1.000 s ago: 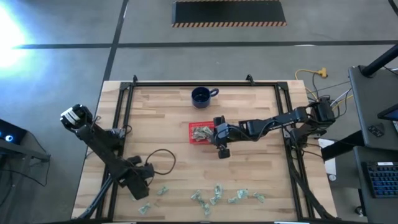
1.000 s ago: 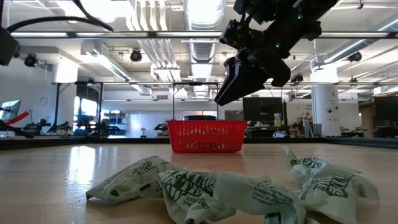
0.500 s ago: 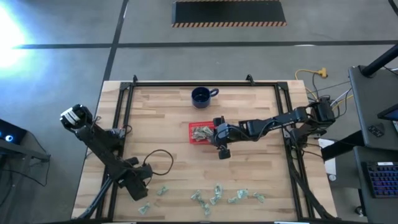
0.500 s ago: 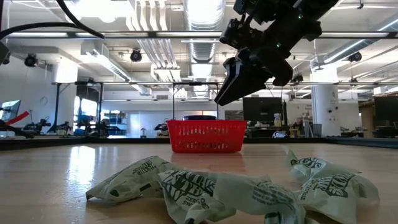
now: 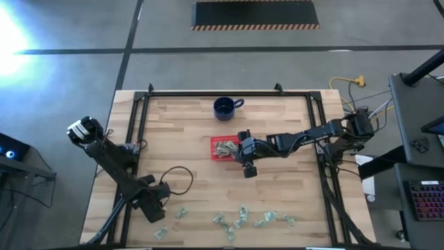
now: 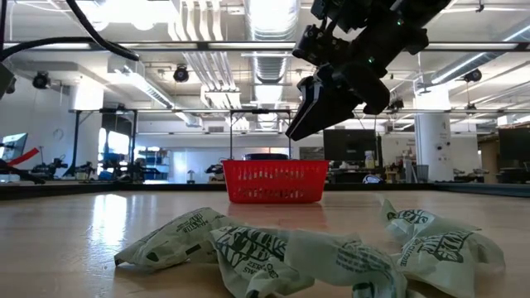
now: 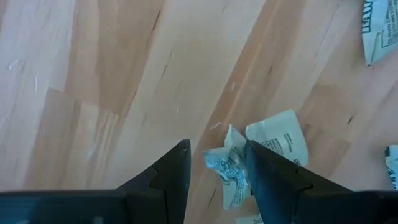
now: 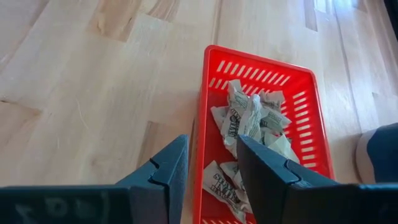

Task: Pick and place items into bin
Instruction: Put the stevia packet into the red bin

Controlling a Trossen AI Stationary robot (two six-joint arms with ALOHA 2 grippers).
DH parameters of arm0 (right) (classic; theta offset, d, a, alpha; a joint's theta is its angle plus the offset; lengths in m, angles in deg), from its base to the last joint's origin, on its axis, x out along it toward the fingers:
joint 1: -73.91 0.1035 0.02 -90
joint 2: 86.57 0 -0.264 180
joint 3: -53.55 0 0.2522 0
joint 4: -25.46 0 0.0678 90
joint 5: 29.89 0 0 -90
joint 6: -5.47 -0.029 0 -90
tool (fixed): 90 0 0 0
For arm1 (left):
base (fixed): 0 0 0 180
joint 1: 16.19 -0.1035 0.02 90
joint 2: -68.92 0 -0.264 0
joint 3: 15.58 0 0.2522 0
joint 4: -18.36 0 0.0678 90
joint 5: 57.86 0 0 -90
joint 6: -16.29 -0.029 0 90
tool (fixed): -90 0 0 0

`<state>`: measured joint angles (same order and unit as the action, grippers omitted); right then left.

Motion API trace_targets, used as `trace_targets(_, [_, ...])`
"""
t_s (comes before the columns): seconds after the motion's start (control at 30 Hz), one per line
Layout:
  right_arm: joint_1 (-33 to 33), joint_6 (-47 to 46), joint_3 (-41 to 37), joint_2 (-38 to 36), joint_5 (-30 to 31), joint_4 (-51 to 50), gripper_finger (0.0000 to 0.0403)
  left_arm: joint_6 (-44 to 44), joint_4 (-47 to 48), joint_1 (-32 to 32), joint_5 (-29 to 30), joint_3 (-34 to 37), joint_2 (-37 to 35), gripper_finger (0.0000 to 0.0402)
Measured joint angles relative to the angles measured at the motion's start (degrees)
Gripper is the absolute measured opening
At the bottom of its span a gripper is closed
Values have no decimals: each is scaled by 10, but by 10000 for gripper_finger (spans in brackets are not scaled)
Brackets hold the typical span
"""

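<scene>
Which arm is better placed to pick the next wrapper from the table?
Probably the left. Its left gripper hangs with open jaws directly over a loose wrapper at the table's front edge. The right gripper is beside the red bin, far from the loose wrappers.

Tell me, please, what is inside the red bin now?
The red bin holds several crumpled green-and-white wrappers, piled toward one side. The right tool hangs open at the rim, and one finger covers part of the pile, so no exact count is possible.
</scene>
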<state>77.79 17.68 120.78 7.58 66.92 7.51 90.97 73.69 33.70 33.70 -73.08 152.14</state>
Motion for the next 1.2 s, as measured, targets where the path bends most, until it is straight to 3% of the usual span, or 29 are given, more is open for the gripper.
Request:
trace_targets(0.3, [0,0,0,0,0,0,127,0,-34,0,0,20,0,132])
trace_targets(0.43, [0,0,0,0,0,0,127,0,-27,0,-2,20,0,97])
trace_targets(0.63, [0,0,0,0,0,0,127,-5,-19,0,-8,20,-1,12])
trace_targets(0.83, [0,1,0,0,1,1,127,-17,28,-3,-5,6,-10,5])
trace_targets(1.0, [0,3,0,0,2,1,127,-75,52,-32,62,-8,-24,2])
trace_targets(1.2, [0,10,0,-3,2,2,127,-222,53,-102,199,-35,-28,1])
